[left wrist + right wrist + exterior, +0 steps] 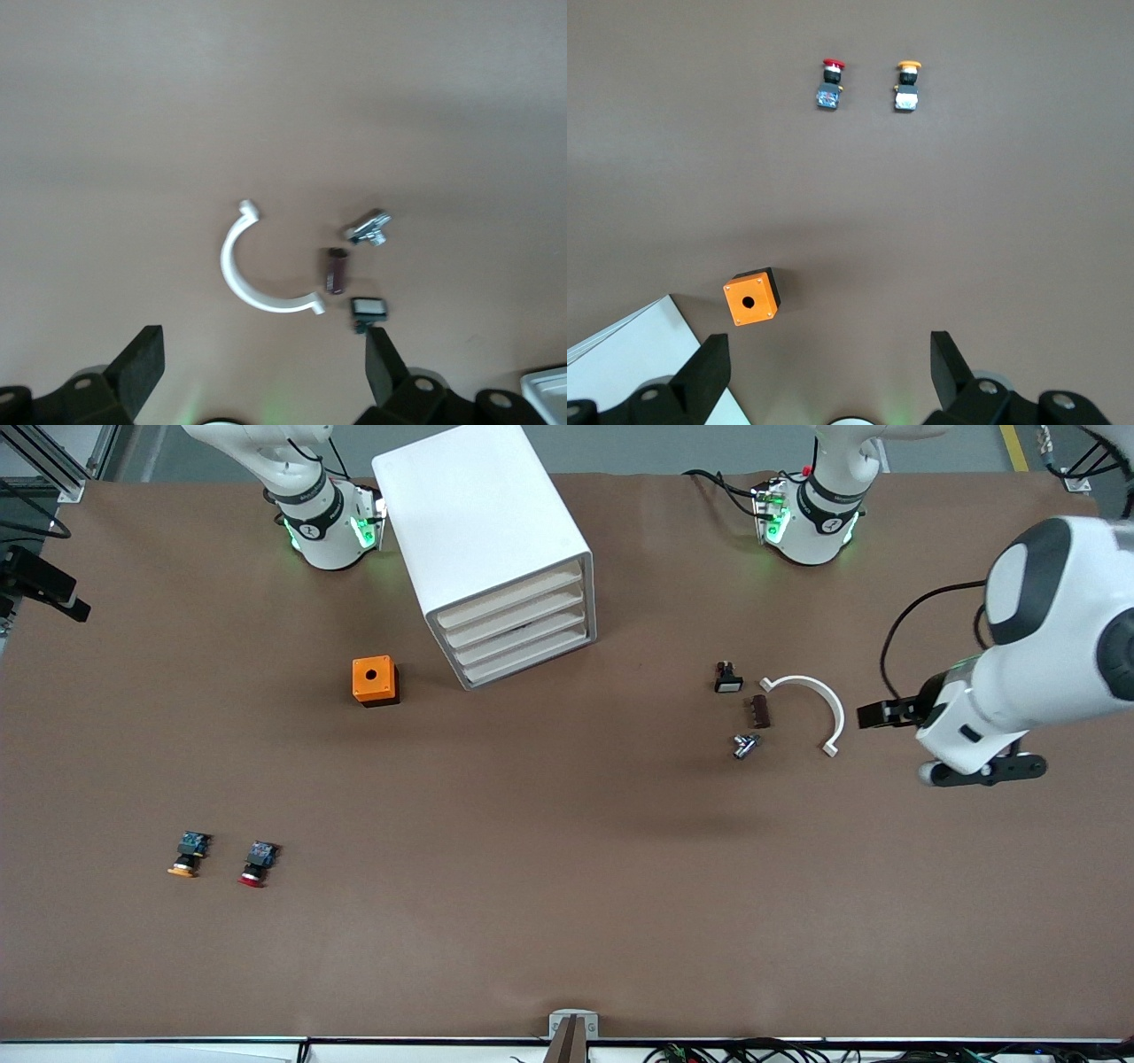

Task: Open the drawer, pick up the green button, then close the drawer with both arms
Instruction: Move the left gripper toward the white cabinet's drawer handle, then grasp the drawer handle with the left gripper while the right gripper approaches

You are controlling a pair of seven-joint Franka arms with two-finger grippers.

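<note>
The white cabinet point(483, 540) stands near the robots' bases, and its four drawers point(514, 633) are all shut. The green-capped button is out of view. My left gripper point(873, 715) hangs open and empty over the table at the left arm's end, beside a white arc-shaped part point(811, 704). In the left wrist view the gripper point(263, 372) is spread wide, with the arc point(257, 270) ahead of it. My right gripper point(830, 372) is just in view at the left edge of the front view. It is open and empty, high over the table beside the cabinet's corner point(620, 363).
A small orange box with a hole point(375, 680) sits beside the cabinet. An orange-capped button point(188, 855) and a red-capped button point(257, 865) lie nearer the front camera. A black-and-white part point(728, 680), a brown piece point(760, 711) and a metal piece point(745, 745) lie by the arc.
</note>
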